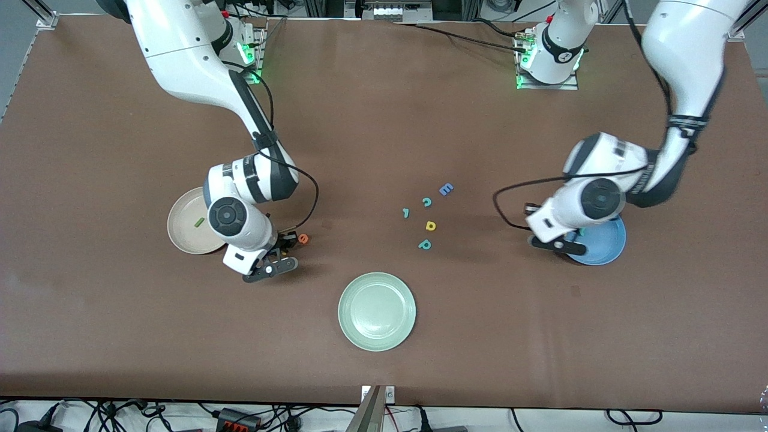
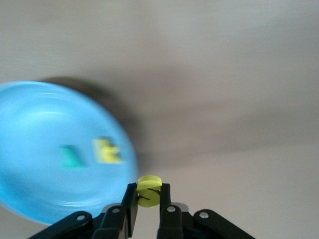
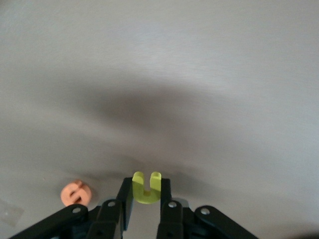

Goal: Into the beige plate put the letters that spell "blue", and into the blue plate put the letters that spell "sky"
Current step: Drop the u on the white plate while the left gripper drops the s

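Note:
My left gripper [image 2: 148,198] is shut on the yellow s [image 2: 149,185], just off the rim of the blue plate [image 2: 35,189]. In that plate lie a teal y [image 2: 71,156] and a yellow k [image 2: 107,151]. The plate [image 1: 607,245] sits half under the left wrist in the front view. My right gripper [image 3: 147,193] is shut on the yellow u [image 3: 146,191], low over the table beside the beige plate [image 1: 180,231]. The orange e [image 3: 76,193] lies on the table close to it, also showing as e [image 1: 303,239]. A thin green l [image 1: 199,222] rests in the beige plate, part of which the right wrist hides.
Mid-table lie loose letters: a periwinkle m [image 1: 446,189], a teal c [image 1: 426,202], a small teal piece [image 1: 406,212], a small yellow letter [image 1: 431,225] and a teal p [image 1: 425,244]. A pale green plate [image 1: 377,311] sits nearer the front camera.

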Tool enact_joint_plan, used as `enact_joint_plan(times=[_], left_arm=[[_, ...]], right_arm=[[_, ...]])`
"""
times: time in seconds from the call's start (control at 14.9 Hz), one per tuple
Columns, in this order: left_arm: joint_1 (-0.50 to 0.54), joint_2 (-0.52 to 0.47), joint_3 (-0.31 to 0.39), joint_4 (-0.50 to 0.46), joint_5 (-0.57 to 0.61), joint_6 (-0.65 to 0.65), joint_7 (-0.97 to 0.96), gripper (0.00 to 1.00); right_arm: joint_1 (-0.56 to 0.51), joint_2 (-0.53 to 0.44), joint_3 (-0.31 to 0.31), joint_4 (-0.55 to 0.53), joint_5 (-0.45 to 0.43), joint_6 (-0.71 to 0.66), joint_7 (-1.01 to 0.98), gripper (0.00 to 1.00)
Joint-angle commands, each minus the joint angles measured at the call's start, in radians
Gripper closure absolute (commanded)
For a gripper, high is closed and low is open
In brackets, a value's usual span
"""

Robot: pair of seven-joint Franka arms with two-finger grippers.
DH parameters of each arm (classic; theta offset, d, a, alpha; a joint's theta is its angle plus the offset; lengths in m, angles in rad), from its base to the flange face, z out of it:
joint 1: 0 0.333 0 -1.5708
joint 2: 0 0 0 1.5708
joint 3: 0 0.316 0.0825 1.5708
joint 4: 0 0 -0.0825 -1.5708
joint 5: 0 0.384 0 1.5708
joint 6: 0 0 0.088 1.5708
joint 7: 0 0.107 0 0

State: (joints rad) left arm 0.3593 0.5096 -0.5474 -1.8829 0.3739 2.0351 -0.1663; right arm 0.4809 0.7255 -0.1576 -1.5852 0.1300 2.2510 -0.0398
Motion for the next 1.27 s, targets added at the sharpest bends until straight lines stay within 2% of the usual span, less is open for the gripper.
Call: enact_joint_plan(times=[0.0,0.2,0.27,0.33,0.4,0.47,0.8,0.94,1.0,1.07,1.14,1.21], left_arm=[[0.108,0.049,-0.009,0.005,0.075,-0.006,0.129,0.92],[0.188,0.086,-0.011,0.004,0.146,-0.004,0.156,0.91],[0.199,0.098,-0.011,0.002,0.145,-0.004,0.156,0.84],[0.199,0.107,-0.012,0.002,0.143,-0.006,0.146,0.67],[0.198,0.107,-0.013,0.002,0.143,-0.007,0.146,0.28],[0.201,0.103,-0.019,0.004,0.143,-0.013,0.154,0.0],[0.194,0.073,-0.039,0.019,0.134,-0.021,0.151,0.0],[0.201,0.069,-0.089,0.082,0.123,-0.102,0.149,0.0],[0.201,0.069,-0.117,0.137,0.12,-0.163,0.149,0.0],[0.201,0.069,-0.146,0.195,0.105,-0.226,0.145,0.0],[0.199,0.069,-0.173,0.258,0.088,-0.289,0.142,0.0],[0.196,0.069,-0.193,0.318,0.071,-0.347,0.14,0.0]], right_arm=[[-0.067,-0.101,0.003,-0.041,0.008,-0.105,-0.011,0.95],[-0.111,-0.219,-0.002,-0.204,0.002,-0.139,-0.012,0.95],[-0.113,-0.256,-0.023,-0.263,-0.004,-0.139,-0.015,0.95],[-0.113,-0.285,-0.033,-0.312,-0.007,-0.142,-0.02,0.95],[-0.114,-0.305,-0.039,-0.353,-0.009,-0.142,-0.022,0.95],[-0.114,-0.308,-0.054,-0.383,-0.01,-0.139,-0.023,0.95],[-0.13,-0.264,-0.06,-0.426,-0.012,-0.047,-0.034,0.93],[-0.131,-0.242,-0.06,-0.424,-0.012,-0.012,-0.034,0.91],[-0.133,-0.236,-0.06,-0.421,-0.01,-0.004,-0.034,0.84],[-0.134,-0.236,-0.06,-0.415,-0.009,-0.004,-0.022,0.36],[-0.133,-0.241,-0.062,-0.409,-0.009,-0.01,-0.02,0.0],[-0.131,-0.25,-0.06,-0.395,-0.009,-0.013,-0.026,0.0]])
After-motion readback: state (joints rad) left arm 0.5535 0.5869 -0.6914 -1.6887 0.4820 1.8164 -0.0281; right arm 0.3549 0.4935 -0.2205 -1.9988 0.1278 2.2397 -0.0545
